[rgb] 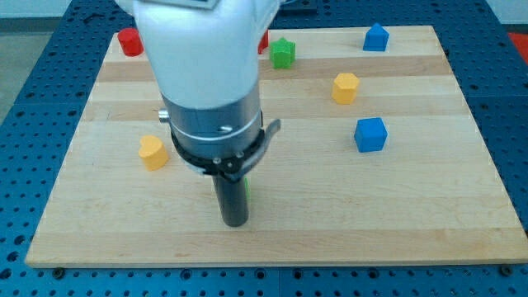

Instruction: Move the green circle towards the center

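Observation:
The green circle (246,187) shows only as a thin green sliver at the right side of the dark rod, low on the wooden board (396,206) and a little left of its middle. Most of it is hidden behind the rod. My tip (235,223) is at the rod's lower end, just below and in front of the green sliver, seemingly touching it. The arm's white and black body (210,82) covers the board's upper middle-left.
A yellow block (152,153) lies left of the rod. A green star-like block (283,53) and a red block (129,41) lie near the top edge; another red piece (263,41) peeks from behind the arm. A yellow hexagon (346,87), a blue cube (370,134) and a blue house-shaped block (375,38) lie on the right.

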Robot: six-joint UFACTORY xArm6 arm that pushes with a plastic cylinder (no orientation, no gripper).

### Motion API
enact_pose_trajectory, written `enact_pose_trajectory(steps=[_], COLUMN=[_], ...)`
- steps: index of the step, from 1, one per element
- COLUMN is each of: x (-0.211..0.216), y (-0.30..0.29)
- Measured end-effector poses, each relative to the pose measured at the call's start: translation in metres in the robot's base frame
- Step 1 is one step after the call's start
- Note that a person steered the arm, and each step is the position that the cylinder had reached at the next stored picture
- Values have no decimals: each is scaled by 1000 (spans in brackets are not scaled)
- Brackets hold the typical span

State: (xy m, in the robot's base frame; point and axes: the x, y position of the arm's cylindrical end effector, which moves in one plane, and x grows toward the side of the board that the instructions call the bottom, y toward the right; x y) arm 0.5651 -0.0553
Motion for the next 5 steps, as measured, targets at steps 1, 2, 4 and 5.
enact_pose_trajectory(steps=[1,2,4,5], x=[-32,-43,-52,-82], y=[0,0,0,-1])
